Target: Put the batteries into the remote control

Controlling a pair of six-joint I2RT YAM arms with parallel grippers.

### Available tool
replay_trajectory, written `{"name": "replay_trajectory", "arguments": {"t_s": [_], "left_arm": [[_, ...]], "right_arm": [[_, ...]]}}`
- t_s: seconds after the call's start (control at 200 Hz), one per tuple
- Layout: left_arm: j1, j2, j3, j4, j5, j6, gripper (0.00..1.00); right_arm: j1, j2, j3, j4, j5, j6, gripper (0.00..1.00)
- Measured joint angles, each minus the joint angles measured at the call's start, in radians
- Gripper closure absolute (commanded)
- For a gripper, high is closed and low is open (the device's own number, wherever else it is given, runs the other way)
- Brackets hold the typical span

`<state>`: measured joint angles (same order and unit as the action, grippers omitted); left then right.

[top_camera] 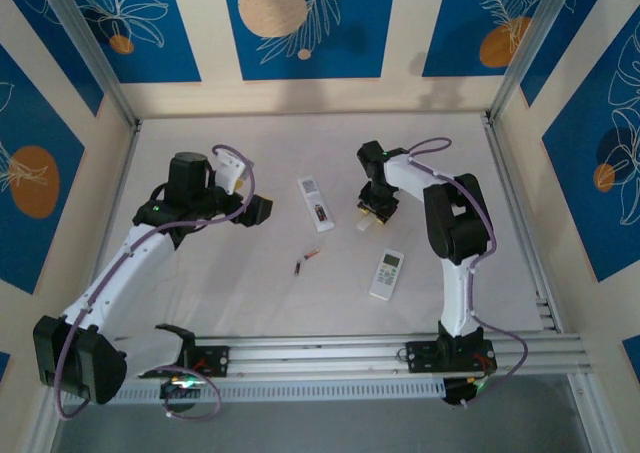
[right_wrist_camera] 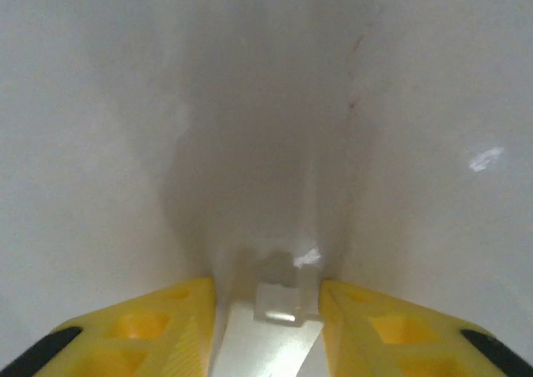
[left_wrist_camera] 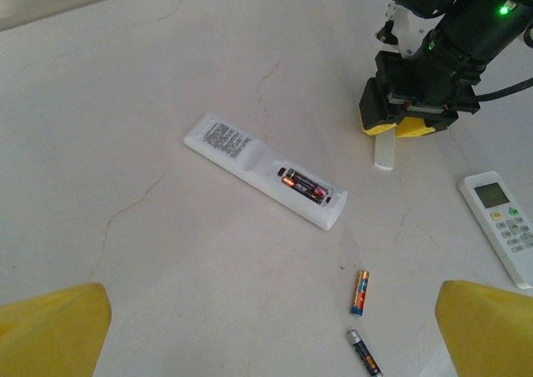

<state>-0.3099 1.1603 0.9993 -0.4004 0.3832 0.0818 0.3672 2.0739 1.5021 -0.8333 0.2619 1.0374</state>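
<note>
The remote lies face down near the middle of the desk, with its battery bay uncovered. Dark batteries with orange and pink ends sit inside it. There seem to be two side by side, but the small bay makes the count hard to confirm. Two loose batteries lie on the desk nearer than the remote, close together but apart. One points roughly toward the remote, and the other is angled, its near end almost at the picture's edge.

The left gripper hangs over the desk spread wide and grasping nothing. Its yellow fingers are cut off at the lower corners of the left wrist view.

The right gripper points down just right of the remote, partly closed around a flat white strip. The strip's lower part runs out of the right wrist view and its surface is blurred by glare. It is not possible to tell whether the fingers press on it or merely flank it. Whether it rests on the desk is also unclear.

A second remote lies face up, near and to the right.
</note>
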Motion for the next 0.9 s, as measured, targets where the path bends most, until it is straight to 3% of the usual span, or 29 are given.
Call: {"name": "replay_trajectory", "arguments": {"t_s": [0.13, 0.53, 0.9], "left_arm": [[0.0, 0.0, 0.0, 0.0, 0.0, 0.0, 0.0], [-0.001, 0.0, 0.0, 0.0, 0.0, 0.0, 0.0], [-0.002, 0.0, 0.0, -0.002, -0.053, 0.001, 0.0]], "right_arm": [[0.0, 0.0, 0.001, -0.01, 0.003, -0.002, 0.72], [0.018, -0.043, -0.024, 0.048, 0.021, -0.076, 0.75], [0.201, -0.206, -0.051, 0.333, 0.098, -0.565, 0.75]]}}
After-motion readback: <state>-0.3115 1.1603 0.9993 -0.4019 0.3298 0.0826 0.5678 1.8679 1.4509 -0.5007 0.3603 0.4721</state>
